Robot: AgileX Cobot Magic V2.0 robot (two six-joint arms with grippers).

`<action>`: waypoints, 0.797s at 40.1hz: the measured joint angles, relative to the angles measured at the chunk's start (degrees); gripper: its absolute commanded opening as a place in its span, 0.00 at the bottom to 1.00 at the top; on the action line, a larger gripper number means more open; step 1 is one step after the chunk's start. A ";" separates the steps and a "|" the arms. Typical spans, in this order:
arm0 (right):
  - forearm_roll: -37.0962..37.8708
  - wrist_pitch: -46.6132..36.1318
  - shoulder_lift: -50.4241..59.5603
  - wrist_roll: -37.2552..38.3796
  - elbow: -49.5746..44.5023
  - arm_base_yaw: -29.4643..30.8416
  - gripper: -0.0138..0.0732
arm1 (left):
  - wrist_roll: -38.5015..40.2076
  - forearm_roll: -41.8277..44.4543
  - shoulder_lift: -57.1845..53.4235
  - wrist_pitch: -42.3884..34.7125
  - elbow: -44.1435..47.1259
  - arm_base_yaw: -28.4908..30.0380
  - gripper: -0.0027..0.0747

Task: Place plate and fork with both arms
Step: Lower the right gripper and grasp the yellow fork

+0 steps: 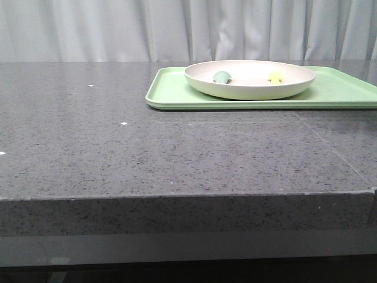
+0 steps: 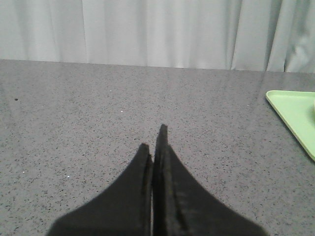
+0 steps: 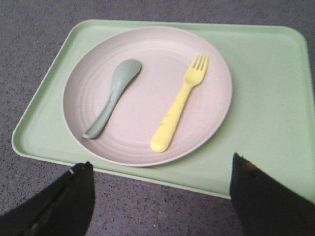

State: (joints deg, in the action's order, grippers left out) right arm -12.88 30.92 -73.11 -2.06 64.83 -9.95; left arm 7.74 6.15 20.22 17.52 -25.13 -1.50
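The cream plate (image 1: 250,81) sits on a light-green tray (image 1: 171,94) at the back right of the table. The pale-yellow fork (image 3: 179,102) lies inside the plate (image 3: 147,142), on its right side; only a bit of the fork (image 1: 275,76) shows in the front view. My right gripper (image 3: 161,167) is open and empty, hovering above the tray's near edge, short of the plate. My left gripper (image 2: 153,137) is shut and empty, over bare table left of the tray (image 2: 295,110). Neither gripper shows in the front view.
A muted green spoon (image 3: 113,96) lies in the plate beside the fork, and it also shows in the front view (image 1: 222,76). The grey speckled table (image 1: 118,153) stretches left and front of the tray. A white curtain (image 1: 118,29) hangs behind.
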 measured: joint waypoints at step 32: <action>0.00 11.48 -39.33 6.33 32.34 0.00 0.73 | 0.00 0.00 0.00 -0.12 0.00 0.00 0.01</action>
State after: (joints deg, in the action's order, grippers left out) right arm -12.88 42.40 -112.44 4.27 97.16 -9.95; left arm 7.74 6.15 20.22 17.40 -25.13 -1.50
